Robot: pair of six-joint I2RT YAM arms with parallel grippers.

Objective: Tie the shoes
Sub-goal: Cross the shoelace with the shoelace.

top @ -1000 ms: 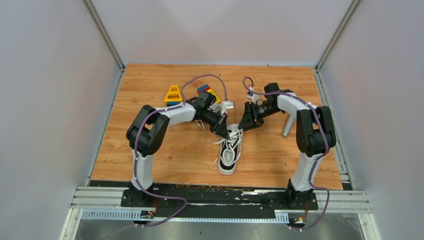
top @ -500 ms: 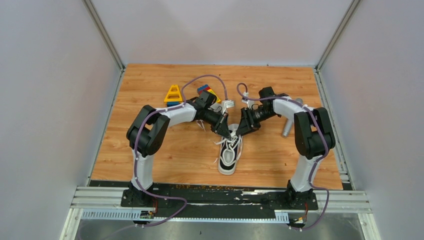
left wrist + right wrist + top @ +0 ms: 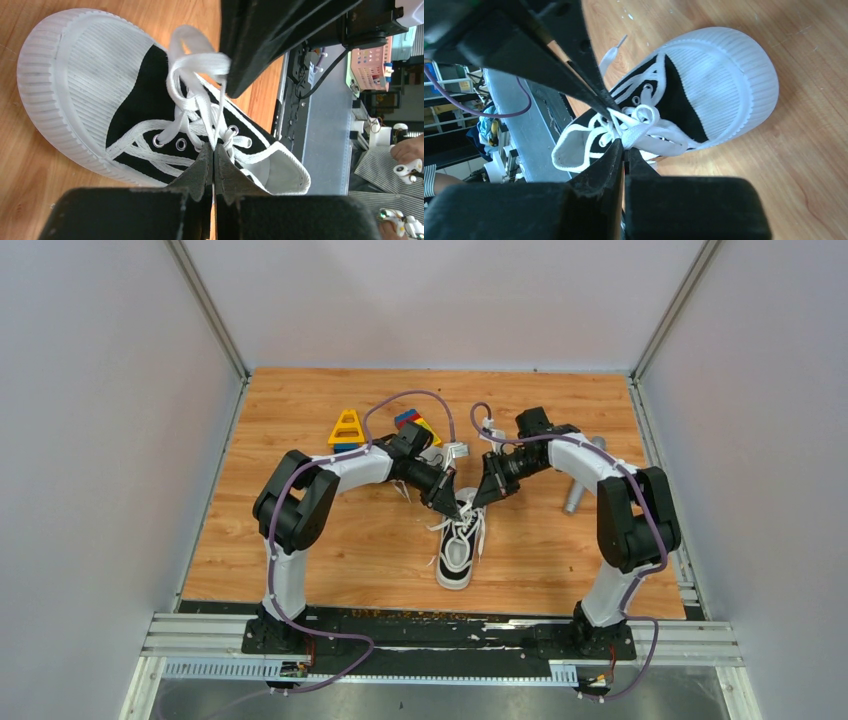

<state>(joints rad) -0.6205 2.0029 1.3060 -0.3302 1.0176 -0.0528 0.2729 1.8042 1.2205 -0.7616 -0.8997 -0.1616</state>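
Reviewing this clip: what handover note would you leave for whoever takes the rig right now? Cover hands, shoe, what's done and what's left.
Left hand: shut on a strand of the lace by the top eyelets.
Right hand: shut on a loop of the same lace over the tongue.
Shoe: upright mid-table, heel toward the arm bases, between both hands.
Done: the shoe is laced and both hands grip the lace.
Left: no finished bow shows, so form it and pull it tight. A second shoe is not clearly in view.
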